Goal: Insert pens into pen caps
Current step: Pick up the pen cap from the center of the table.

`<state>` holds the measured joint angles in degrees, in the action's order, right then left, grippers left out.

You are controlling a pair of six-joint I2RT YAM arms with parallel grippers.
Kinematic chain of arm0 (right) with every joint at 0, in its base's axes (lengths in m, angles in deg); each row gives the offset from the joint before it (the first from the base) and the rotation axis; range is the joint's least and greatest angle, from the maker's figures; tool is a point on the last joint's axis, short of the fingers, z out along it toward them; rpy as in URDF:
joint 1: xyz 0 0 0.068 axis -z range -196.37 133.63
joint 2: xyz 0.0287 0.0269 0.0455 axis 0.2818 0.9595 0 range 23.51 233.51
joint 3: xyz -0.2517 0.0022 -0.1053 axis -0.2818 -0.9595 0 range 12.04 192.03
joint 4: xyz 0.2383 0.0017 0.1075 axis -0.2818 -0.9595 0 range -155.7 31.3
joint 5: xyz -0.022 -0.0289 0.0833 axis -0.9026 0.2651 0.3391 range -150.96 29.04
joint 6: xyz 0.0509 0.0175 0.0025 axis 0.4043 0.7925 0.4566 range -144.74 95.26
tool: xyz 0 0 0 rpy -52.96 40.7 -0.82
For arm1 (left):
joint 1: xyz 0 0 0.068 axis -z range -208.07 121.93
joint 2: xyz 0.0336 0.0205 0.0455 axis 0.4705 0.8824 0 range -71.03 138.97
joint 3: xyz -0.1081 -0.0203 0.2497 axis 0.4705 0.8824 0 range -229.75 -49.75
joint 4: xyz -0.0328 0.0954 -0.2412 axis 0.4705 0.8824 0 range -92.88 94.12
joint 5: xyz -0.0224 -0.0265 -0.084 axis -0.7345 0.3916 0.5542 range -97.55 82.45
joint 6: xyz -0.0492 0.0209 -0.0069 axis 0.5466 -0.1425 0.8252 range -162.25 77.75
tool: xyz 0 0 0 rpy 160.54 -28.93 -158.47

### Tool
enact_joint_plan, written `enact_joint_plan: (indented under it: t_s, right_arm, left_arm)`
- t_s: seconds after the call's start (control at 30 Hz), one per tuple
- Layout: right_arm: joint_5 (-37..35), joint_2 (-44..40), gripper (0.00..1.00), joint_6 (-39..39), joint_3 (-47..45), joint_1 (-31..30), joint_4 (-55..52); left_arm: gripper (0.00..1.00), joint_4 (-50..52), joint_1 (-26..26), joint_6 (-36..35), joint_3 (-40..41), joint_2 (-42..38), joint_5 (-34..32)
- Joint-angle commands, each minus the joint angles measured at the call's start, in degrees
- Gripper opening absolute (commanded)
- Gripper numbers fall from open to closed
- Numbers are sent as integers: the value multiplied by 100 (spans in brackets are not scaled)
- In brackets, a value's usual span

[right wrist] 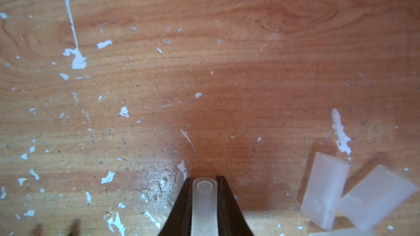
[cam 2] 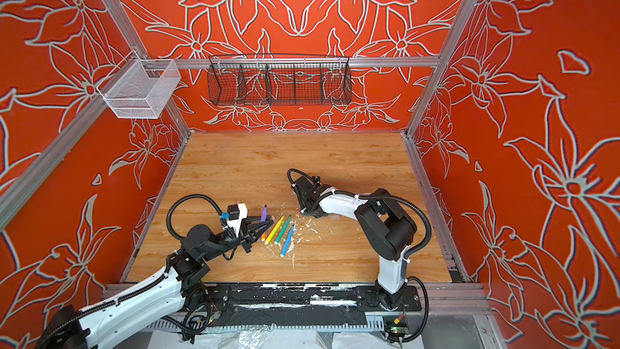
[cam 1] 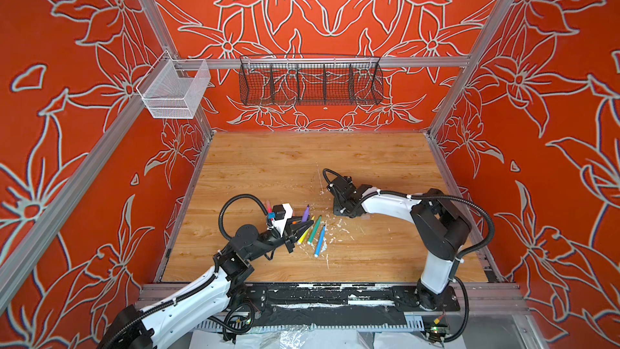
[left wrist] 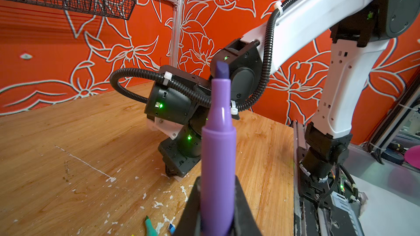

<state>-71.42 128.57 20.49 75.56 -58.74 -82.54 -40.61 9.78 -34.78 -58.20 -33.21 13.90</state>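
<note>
My left gripper is shut on the barrel of a purple pen, whose bare tip points up towards the right arm; in both top views that pen sticks out of the gripper. Yellow, green and blue pens lie side by side on the table just right of it. An orange pen is partly hidden and a pink pen shows behind the left wrist. My right gripper, pointing down at the table, is shut on a translucent pen cap. Three loose pen caps lie beside it.
White paint flecks are scattered over the wooden table. A black wire basket hangs on the back rail and a white mesh basket on the left rail. The right arm stands close in front of the held pen.
</note>
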Motion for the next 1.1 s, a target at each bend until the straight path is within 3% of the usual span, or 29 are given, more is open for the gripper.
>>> enact_joint_plan:
  t_s: [0.0,0.3,0.57,0.73,0.83,0.93,1.07]
  right_arm:
    - [180,230,20,22,-14,18,-140]
    - [332,-278,18,39,-123,19,-87]
    - [211,-1665,17,270,-754,24,487]
    - [77,-2453,17,441,-1036,11,870]
    - [31,-2937,18,576,-1281,2,1354]
    - [128,-3486,18,743,-1779,0,2274]
    - [54,-4124,18,849,-2267,-33,3195]
  left_arm:
    - [0,-45,21,-61,48,-12,-9]
    - [0,97,21,-11,-87,228,-8]
    - [0,916,21,342,-786,1175,-450]
    - [0,1066,21,677,-1223,1814,-160]
    - [0,1084,22,1291,-1375,2108,-415]
    - [0,1712,21,2049,-1686,2236,-1004]
    - [0,2058,15,2156,-1997,2468,-814]
